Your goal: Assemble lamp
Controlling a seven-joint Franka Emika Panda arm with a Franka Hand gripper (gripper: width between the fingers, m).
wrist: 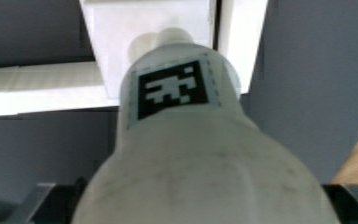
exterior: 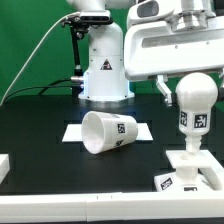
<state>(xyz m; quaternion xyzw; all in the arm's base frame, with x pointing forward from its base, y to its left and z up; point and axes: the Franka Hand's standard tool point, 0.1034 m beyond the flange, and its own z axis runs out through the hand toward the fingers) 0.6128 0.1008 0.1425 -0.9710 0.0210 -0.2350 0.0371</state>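
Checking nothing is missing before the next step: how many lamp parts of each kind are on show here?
Base: 1
Bulb: 1
Shade: 1
Total: 3

From my console I count three lamp parts: one shade (exterior: 105, 135), one bulb (exterior: 192, 98) and one base (exterior: 192, 165). There is one marker board (exterior: 72, 131), one robot arm (exterior: 105, 60) and one black cable (exterior: 30, 60). One small white block (exterior: 3, 165) shows at the exterior view's left edge. I make out three tags (exterior: 121, 128) on the shade and two on the base front. The wrist view gives me one on the bulb.
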